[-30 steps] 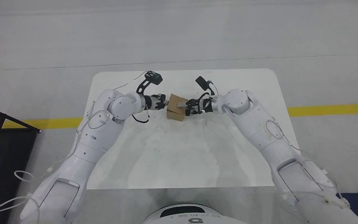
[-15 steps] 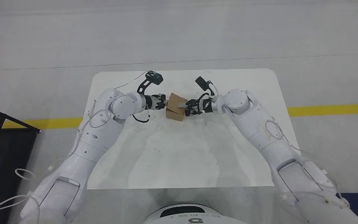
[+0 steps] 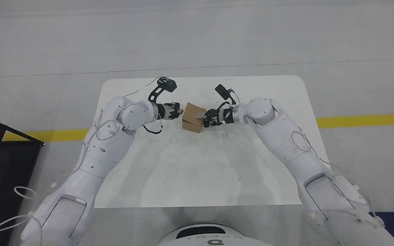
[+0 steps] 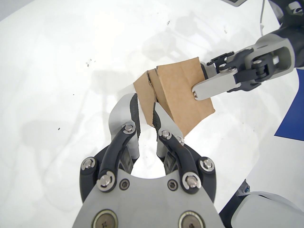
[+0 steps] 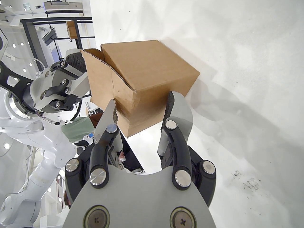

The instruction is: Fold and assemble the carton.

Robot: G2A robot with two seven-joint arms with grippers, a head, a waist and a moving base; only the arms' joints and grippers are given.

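Carton [image 3: 194,119]: brown cardboard, squared into a box body, one end open with flaps standing loose. Directly beneath the carton, the table [image 3: 246,172]; resting on it or held just clear of it, impossible to tell.

Held from one end only, probably to anchor the body there while bending a flap at the other.

At the carton's closed end, the right gripper [image 5: 142,110], clamped across the body with a finger on either side of a corner. Judged a bracing hold, meant to keep the box from sliding or collapsing under a sideways push.

At the carton's open end, the left gripper [image 4: 144,106], part open by a single flap, ribbed pads [image 4: 134,105] not pinching the board. Likely placed there for leverage, ready to swing the flap inward along its crease.

Ragged board beside the right finger: worth folding gently to avoid tearing.
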